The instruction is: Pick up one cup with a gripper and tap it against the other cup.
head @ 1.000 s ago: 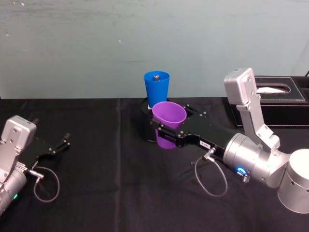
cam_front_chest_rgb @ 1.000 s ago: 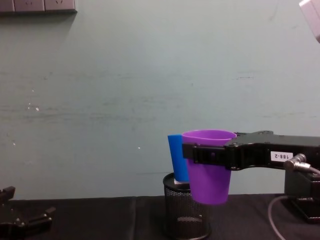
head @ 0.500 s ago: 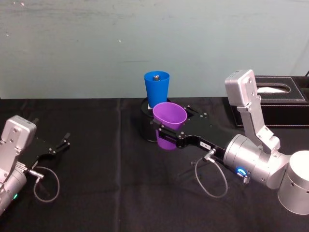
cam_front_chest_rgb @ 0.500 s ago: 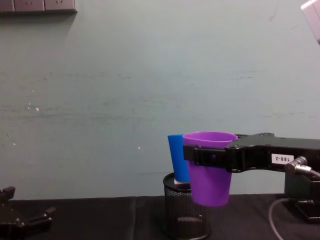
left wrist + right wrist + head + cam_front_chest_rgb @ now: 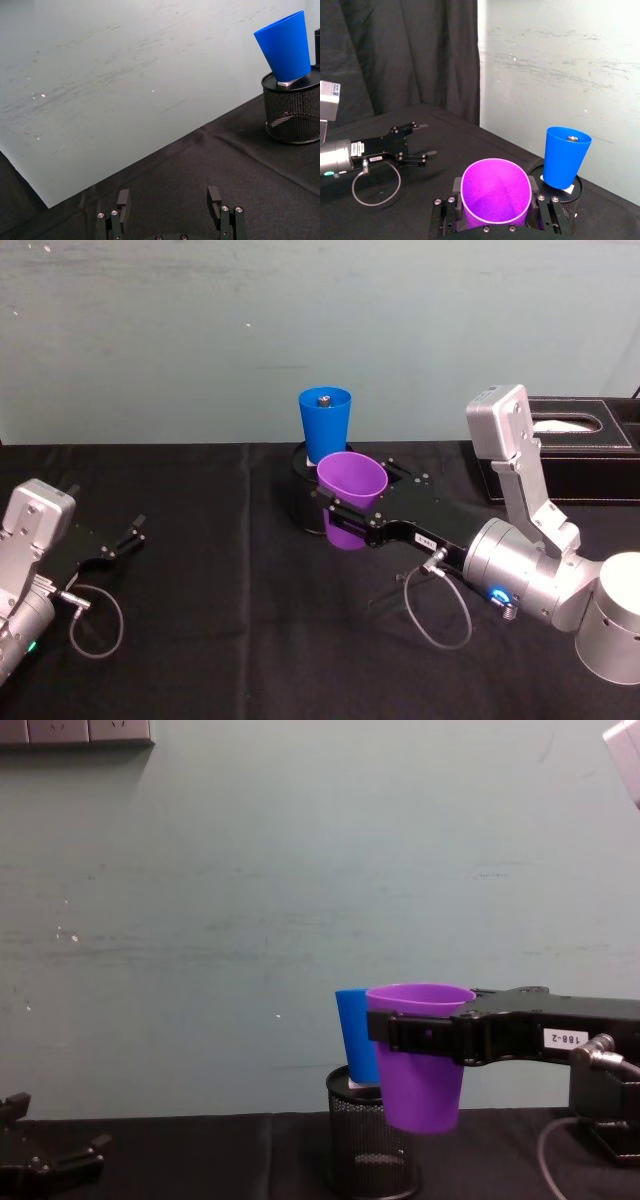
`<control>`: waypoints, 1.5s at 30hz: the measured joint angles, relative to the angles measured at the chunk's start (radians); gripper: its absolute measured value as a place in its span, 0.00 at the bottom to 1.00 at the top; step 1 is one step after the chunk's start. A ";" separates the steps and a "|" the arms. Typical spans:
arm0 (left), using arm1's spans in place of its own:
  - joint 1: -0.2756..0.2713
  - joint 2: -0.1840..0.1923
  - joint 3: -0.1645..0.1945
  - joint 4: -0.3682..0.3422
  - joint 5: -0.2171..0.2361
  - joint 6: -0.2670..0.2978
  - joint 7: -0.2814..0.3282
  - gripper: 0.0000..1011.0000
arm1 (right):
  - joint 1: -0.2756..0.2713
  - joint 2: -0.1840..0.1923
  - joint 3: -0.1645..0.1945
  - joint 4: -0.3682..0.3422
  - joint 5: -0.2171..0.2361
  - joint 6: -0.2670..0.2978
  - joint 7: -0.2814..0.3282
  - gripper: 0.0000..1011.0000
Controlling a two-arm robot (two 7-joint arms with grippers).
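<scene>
On the black tablecloth (image 5: 220, 620), nearest the robot on its left, the left gripper (image 5: 168, 201) rests low over the cloth with its two fingers spread wide and nothing between them. It is well apart from both cups.

On the right side, the silver-grey right arm reaches forward and inward towards the middle of the table, a blue ring light glowing on its wrist. Its black right gripper (image 5: 348, 512), marked with a small white "188-2" label, is pinching the purple cup (image 5: 352, 478) from both sides, just below the rim. The cup is upright, mouth up, and held clear of the table; in the chest view its base hangs a little below the top of the mesh holder (image 5: 370, 1150).

Just behind the purple cup, the round black mesh holder stands on the cloth, and the blue cup (image 5: 325, 425) sits on top of it, mouth up. The two cups are close together; the right wrist view shows a narrow gap between them.

Farther back on the right lies a black tissue box (image 5: 575, 455), and behind everything stands a pale green wall (image 5: 150, 340)
</scene>
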 joint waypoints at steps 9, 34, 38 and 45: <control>0.000 0.000 0.000 0.000 0.000 0.000 0.000 0.99 | -0.001 0.000 0.000 0.000 0.000 -0.001 0.001 0.72; 0.000 0.000 0.000 0.000 0.000 0.000 0.000 0.99 | -0.001 0.000 0.000 0.000 0.000 -0.001 0.001 0.72; 0.000 0.000 0.000 0.000 0.000 0.000 0.000 0.99 | -0.001 0.000 0.000 0.001 0.000 -0.001 0.001 0.72; 0.000 0.000 0.000 0.000 0.000 0.000 0.000 0.99 | -0.001 0.000 0.000 0.001 0.000 -0.001 0.001 0.72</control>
